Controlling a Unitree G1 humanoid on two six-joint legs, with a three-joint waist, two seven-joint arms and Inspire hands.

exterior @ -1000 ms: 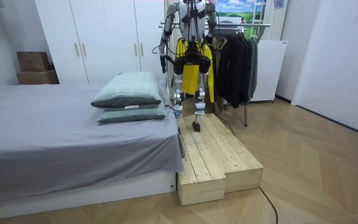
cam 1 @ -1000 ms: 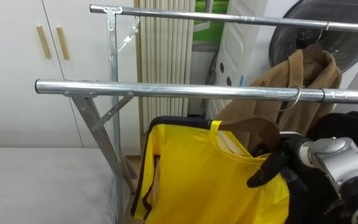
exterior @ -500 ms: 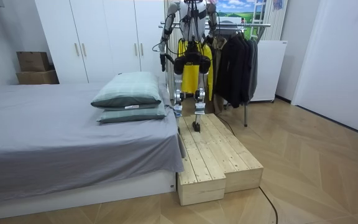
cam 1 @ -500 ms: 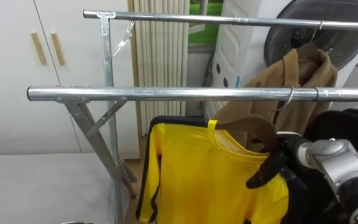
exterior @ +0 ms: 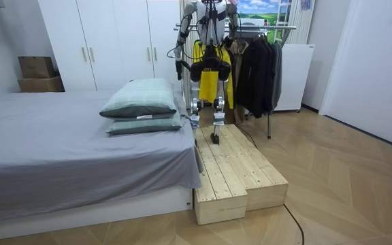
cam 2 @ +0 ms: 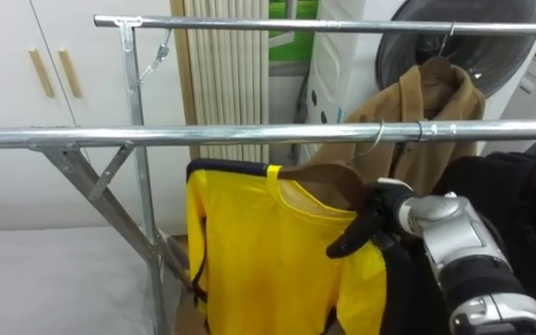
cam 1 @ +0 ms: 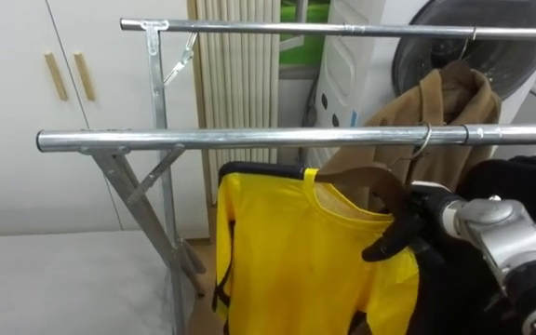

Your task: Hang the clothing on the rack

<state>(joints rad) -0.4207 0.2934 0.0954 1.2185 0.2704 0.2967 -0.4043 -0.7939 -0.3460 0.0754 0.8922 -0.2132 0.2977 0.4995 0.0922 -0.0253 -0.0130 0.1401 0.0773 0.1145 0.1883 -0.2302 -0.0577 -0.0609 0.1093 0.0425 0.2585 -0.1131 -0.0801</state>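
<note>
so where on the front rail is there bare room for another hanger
Bare: the front rail from its left end to the edge of the yellow shirt. Crowded: from the shirt rightward, with the hanger hook, right hand and dark clothes.

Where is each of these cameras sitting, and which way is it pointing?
Left eye view: on the robot's head, facing the front rail and yellow shirt; its right hand is open beside the hanger.
Right eye view: just beside it, same aim, same hand.
Room view: behind the robot, past the bed, facing its back at the clothes rack; its head is out of view, left hand at its side.
Shared: all three show the yellow shirt.
</note>
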